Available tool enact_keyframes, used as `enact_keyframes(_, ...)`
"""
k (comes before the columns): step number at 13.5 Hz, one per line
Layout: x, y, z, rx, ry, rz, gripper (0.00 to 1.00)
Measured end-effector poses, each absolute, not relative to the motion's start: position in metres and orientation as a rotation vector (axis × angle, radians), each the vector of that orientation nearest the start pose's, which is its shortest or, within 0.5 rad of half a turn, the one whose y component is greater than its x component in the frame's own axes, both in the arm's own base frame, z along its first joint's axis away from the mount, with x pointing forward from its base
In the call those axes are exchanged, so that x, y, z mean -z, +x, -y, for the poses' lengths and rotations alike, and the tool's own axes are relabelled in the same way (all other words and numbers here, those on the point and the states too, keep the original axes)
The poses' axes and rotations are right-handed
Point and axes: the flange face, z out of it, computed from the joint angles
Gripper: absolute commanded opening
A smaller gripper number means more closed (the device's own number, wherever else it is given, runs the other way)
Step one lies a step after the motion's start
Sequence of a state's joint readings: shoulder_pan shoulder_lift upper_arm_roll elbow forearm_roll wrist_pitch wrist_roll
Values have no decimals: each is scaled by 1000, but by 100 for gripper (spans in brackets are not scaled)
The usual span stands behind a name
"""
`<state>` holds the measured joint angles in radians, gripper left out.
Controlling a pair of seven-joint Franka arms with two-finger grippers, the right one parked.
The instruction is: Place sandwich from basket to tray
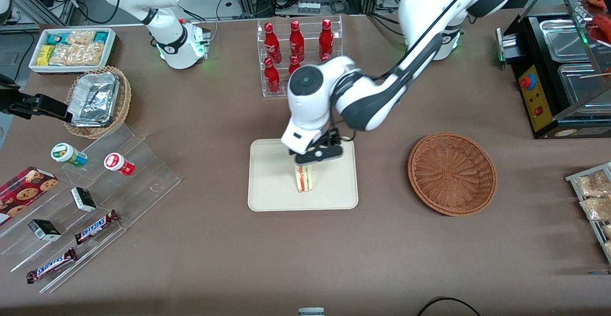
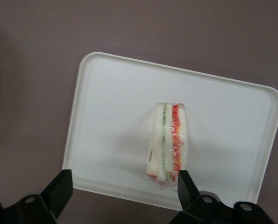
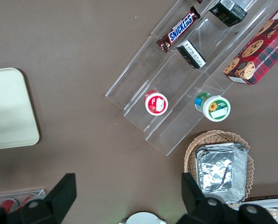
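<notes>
Sandwich (image 1: 304, 178) stood on the tray (image 1: 267, 187), directly beneath the gripper (image 1: 312, 159), its jaws spread wide; basket (image 1: 451, 173) at three o'clock.

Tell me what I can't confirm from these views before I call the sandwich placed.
- Sandwich top, front view: covered by the gripper, so any remaining contact is unseen.
- Sandwich base, left wrist view: whether it sits flat on the tray can't be judged from above; one open fingertip overlaps its corner.
- Tray, right wrist view: cut off by the frame edge; no sandwich visible.
- Basket, front view: looks empty; absent from both wrist views.
</notes>
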<state>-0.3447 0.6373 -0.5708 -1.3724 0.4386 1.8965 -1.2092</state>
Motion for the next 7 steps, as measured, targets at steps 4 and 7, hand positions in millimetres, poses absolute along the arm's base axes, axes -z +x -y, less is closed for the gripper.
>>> enact_keyframes(4, -457, 545, 410, -6, -3019, 482, 99)
enact_keyframes(7, -508, 554, 338, -109, -3005, 382, 99)
